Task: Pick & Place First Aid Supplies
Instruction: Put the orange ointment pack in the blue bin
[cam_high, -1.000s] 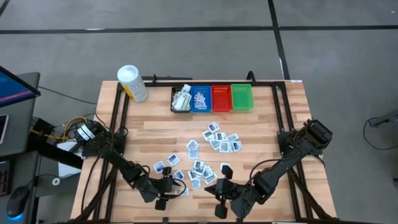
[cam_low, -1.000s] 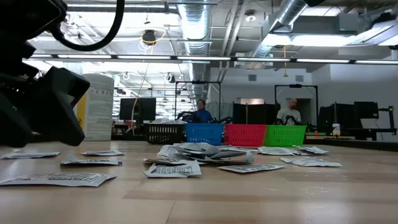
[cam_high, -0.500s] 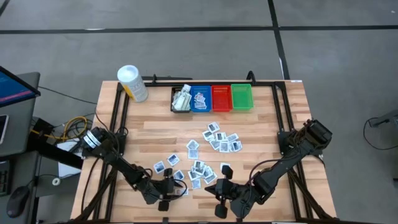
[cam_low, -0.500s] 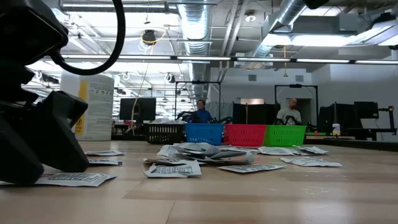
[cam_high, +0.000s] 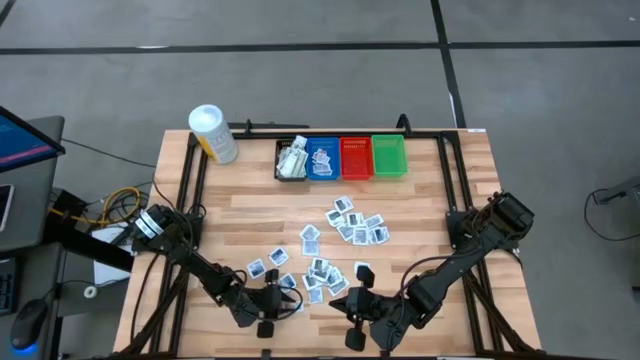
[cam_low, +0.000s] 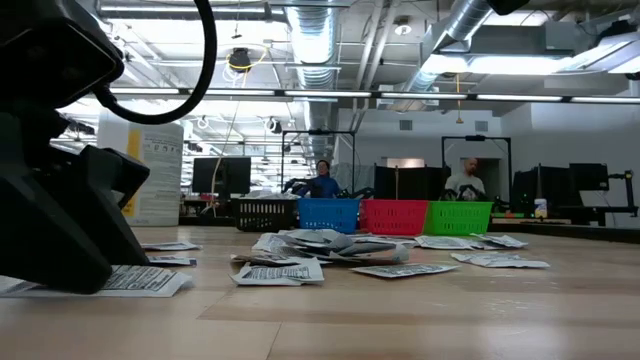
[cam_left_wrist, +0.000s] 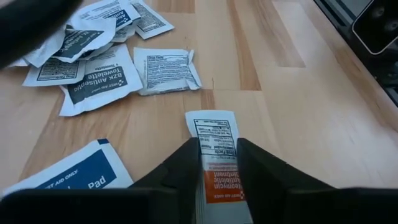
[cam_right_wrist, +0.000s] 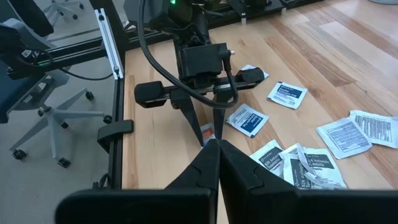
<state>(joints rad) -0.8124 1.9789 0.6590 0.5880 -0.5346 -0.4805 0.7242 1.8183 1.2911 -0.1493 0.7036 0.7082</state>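
The first aid supplies are small flat packets (cam_high: 352, 224) scattered over the middle of the wooden table, with a second cluster (cam_high: 318, 276) nearer the front. My left gripper (cam_left_wrist: 216, 145) is down at the table top near the front edge (cam_high: 283, 303). It is part open around a narrow white packet with an orange end (cam_left_wrist: 213, 134). In the low view it is the dark mass at the left (cam_low: 70, 235). My right gripper (cam_right_wrist: 214, 146) is shut and empty, hanging above the front edge (cam_high: 356, 312) to the right of the left one. My left gripper has the narrow packet between its two fingers (cam_left_wrist: 188, 163), which stand against the packet's two long edges at its orange end (cam_left_wrist: 219, 182). The fingers slant down from the table's left and lie along the packet. The packet lies flat on the wood, its white end (cam_left_wrist: 212, 122) sticking out ahead.
Black (cam_high: 292, 160), blue (cam_high: 323, 158), red (cam_high: 356, 157) and green (cam_high: 389, 156) bins stand in a row at the far edge. A white tub (cam_high: 213, 133) stands at the far left. A blue pad packet (cam_left_wrist: 81, 171) lies close beside the left gripper.
My left gripper has sunk onto the table top, down among the packets at the front left. The right arm and the scattered packets have kept still.
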